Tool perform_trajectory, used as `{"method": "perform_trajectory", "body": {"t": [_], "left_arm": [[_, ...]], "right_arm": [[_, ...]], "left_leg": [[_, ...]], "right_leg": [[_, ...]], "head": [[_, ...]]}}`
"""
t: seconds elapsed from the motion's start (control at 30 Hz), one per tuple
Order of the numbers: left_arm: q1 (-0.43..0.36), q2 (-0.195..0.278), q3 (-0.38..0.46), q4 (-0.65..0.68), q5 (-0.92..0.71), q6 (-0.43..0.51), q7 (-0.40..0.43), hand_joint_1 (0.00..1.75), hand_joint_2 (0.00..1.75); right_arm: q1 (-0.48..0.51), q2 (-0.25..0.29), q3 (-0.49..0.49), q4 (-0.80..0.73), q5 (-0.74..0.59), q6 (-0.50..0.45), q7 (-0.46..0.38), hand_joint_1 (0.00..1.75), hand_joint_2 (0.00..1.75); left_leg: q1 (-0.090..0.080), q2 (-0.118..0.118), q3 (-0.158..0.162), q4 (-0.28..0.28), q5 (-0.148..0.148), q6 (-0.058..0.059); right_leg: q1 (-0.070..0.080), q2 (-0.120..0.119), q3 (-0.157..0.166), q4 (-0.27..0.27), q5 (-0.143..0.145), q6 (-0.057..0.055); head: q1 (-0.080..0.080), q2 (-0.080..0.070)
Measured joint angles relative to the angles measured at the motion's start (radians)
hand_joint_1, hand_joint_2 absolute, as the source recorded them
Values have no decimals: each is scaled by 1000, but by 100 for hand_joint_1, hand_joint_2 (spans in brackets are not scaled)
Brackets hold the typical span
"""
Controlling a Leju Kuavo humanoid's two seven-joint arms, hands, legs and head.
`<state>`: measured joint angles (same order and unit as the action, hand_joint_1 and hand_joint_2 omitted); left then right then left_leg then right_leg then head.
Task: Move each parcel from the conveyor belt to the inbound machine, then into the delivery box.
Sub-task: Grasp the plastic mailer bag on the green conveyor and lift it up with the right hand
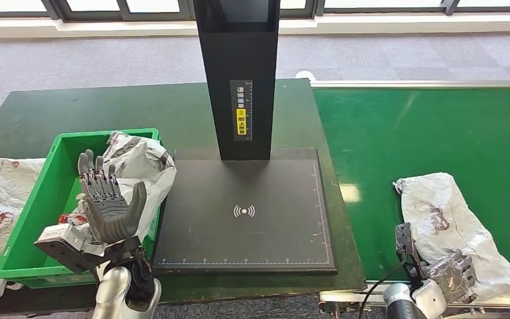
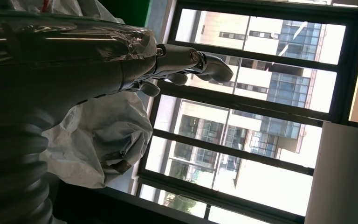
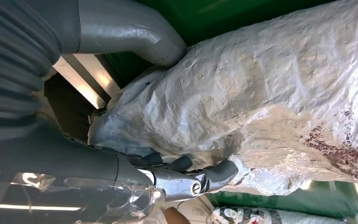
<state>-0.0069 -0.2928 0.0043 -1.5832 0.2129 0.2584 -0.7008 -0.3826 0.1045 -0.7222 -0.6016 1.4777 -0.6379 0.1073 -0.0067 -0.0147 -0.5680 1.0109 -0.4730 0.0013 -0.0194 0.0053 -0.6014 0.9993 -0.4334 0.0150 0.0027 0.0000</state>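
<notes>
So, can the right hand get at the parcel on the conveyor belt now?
Probably yes. The right hand is already at the near end of the parcel on the belt, thumb and fingers either side of its edge; nothing lies between.

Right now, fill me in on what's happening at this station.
A humanoid robot is sorting parcels. Its right hand is at the near end of a crumpled white parcel lying on the green conveyor belt, fingers against it in the right wrist view; a firm grip isn't clear yet. Its left hand is raised open, holding nothing, over the green delivery box, which already holds another white parcel. The black inbound machine's platform has nothing on it.
</notes>
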Motion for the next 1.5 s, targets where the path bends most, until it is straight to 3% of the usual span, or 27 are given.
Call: {"method": "perform_trajectory", "body": {"t": [0.07,0.57,1.0,1.1,1.3,1.37,1.5], "left_arm": [[0,0,0,0,6,3,0,0,175],[4,1,0,0,11,18,0,0,175],[4,1,0,0,24,25,0,0,175],[4,1,0,-1,24,25,0,0,175],[5,1,0,-7,26,18,0,0,175],[5,1,0,-7,25,12,0,0,175],[5,1,1,-7,20,-1,0,0,175]], "right_arm": [[0,0,2,0,6,6,1,175,175],[0,-1,5,-2,16,-1,-15,175,175],[33,2,22,-54,53,-64,-23,175,175],[49,16,24,-102,26,-64,-97,175,175],[123,130,82,-382,-85,-65,-451,175,175],[163,171,147,-508,-84,-65,-470,175,175],[216,199,335,-726,-46,-66,-397,175,175]], "left_leg": [[0,0,0,0,0,0],[0,0,0,0,0,0],[0,-2,0,0,0,0],[0,-2,-1,0,0,0],[1,-1,-1,0,0,0],[1,-2,-1,0,0,0],[1,0,-1,0,0,-1]], "right_leg": [[0,0,0,0,0,0],[1,0,0,0,0,0],[0,-1,0,0,0,0],[0,-1,0,0,0,0],[1,-1,0,1,0,-1],[1,-1,-1,1,-1,-1],[1,0,-2,2,-1,-2]], "head": [[0,0],[0,0],[0,0],[0,0],[0,0],[0,0],[0,0]]}}
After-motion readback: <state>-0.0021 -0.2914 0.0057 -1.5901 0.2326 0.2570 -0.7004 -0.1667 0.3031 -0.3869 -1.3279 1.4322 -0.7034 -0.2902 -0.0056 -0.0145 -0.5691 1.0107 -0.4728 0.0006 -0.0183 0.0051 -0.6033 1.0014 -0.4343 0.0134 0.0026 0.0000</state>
